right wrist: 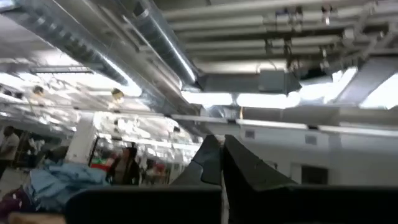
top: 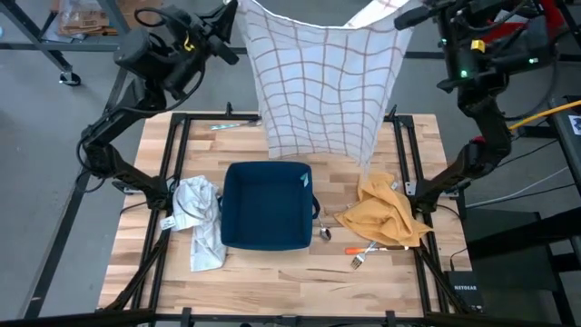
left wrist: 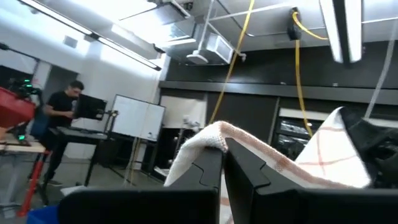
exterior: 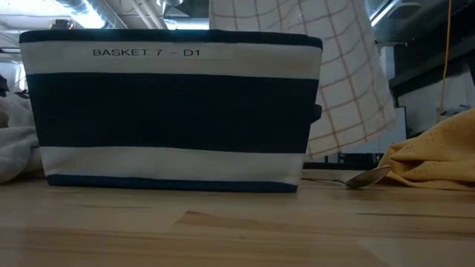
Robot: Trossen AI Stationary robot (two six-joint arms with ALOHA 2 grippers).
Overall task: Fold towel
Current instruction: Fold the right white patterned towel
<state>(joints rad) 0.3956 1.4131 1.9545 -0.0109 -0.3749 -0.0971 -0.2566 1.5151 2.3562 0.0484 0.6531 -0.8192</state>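
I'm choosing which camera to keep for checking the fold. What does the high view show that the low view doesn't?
Only the high view shows the left gripper shut on one of the checked towel's top corners, plus the grey cloth fully. Only the low view shows the basket's label and striped side. Both share the hanging towel, the basket, the yellow cloth and the spoon.

We read "BASKET 7 – D1" in dark capital letters on the white upper band of the navy basket (exterior: 171,111), seen from worktop height. On a dark box (top: 465,292) beside the worktop we make out small white letters, perhaps "NETGEAR". We read no other text.
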